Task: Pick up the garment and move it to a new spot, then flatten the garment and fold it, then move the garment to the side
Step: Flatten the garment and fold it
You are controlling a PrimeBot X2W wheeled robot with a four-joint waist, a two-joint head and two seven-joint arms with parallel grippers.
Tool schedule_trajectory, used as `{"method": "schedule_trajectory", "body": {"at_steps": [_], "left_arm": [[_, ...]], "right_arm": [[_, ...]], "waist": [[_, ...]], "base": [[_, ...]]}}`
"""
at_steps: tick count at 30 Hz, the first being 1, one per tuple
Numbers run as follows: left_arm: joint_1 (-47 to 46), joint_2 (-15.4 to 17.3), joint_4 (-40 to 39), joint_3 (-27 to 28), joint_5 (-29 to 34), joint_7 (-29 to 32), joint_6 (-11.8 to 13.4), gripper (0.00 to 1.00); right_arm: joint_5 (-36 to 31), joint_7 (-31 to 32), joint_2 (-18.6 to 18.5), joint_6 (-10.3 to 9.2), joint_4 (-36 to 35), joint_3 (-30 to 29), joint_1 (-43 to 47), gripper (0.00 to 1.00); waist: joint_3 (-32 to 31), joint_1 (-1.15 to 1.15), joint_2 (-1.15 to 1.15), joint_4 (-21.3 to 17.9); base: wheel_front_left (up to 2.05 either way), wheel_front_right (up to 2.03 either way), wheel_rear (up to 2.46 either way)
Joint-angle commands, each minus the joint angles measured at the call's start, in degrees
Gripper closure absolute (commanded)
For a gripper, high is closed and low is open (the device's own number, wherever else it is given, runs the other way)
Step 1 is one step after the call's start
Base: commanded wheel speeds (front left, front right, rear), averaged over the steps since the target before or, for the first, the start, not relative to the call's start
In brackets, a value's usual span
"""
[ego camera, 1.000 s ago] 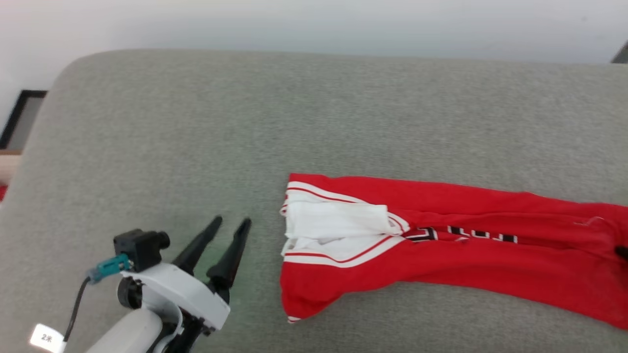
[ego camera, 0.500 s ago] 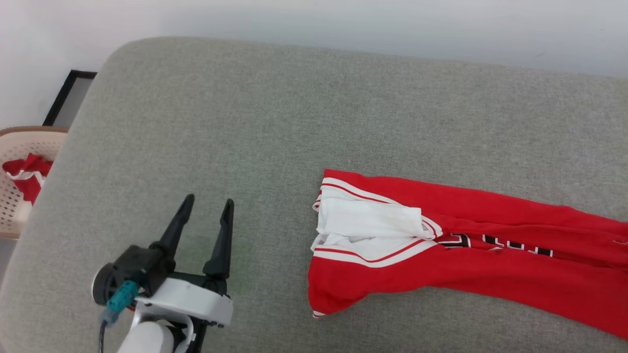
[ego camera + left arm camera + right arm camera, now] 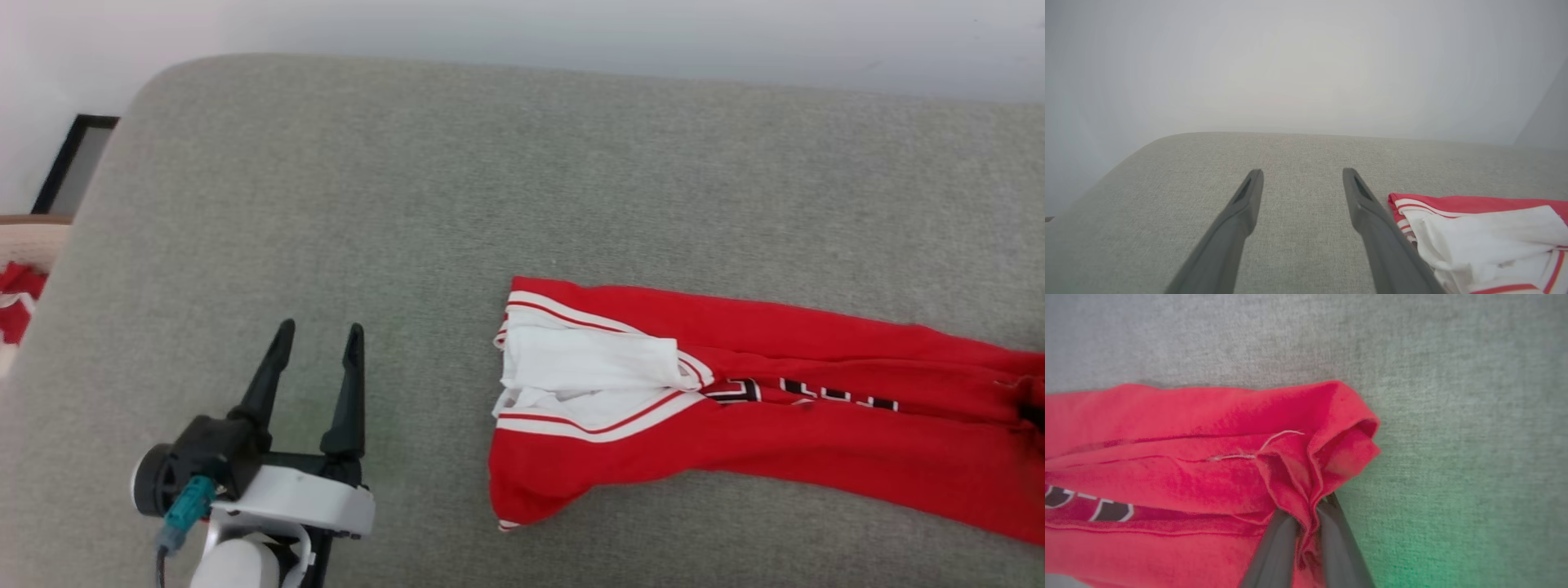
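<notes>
Stretched lengthwise across the grey cushion (image 3: 408, 204), the garment (image 3: 735, 441) lies roughly flat in a long narrow band. Its white sleeve and striped trim are at the end nearer the middle of the head view, and its red body runs off toward that view's right edge. Part of the black-and-white lettering shows along a crease in the middle.

The left gripper (image 3: 319, 328) hovers at the lower left of the head view, its two dark fingers spread apart with nothing but bare cushion between them. It is clear of the cloth. In the left wrist view the striped, white-sleeved end lies just beside the outer edge of one finger, not between the pair.

The right gripper (image 3: 1308, 506) is at the opposite, all-red end. In its wrist view the two fingers are drawn close together, pinching a bunched fold of red fabric that rises between them and hides their tips. A loose pale thread lies on the cloth just above the pinch.
</notes>
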Motion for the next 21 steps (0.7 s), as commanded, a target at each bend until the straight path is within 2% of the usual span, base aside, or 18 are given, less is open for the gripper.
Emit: {"method": "schedule_trajectory", "body": {"at_steps": [1, 10, 17, 21], "left_arm": [[0.6, -0.2, -0.1, 0.8, 0.8, -0.1, -0.5, 0.0], [0.0, -0.8, -1.3, 4.0, 2.9, -0.1, -0.8, 0.0], [-0.9, -1.1, -2.4, 5.0, 3.5, -0.1, -0.9, 0.0], [-0.9, -1.3, -2.2, 4.9, 3.5, -0.1, -0.9, 0.0]], "right_arm": [[-0.6, -0.2, 3.6, 0.39, 1.0, 1.1, 1.1, 1.0], [-3.0, -7.3, 1.2, 0.2, 1.7, -8.0, -3.3, 1.0], [-8.4, -13.6, -4.0, 0.2, 9.2, -16.2, -7.8, 1.0], [-10.2, -14.8, -5.0, 0.22, 11.5, -17.0, -9.3, 1.0]], "waist": [[0.4, 0.0, 0.0, -1.4], [1.5, 0.0, 0.0, -6.2], [2.2, 0.0, 0.0, -8.4], [1.9, 0.0, 0.0, -8.7]], "base": [[0.0, 0.0, 0.0], [0.0, 0.0, 0.0], [0.0, 0.0, 0.0], [0.0, 0.0, 0.0]]}}
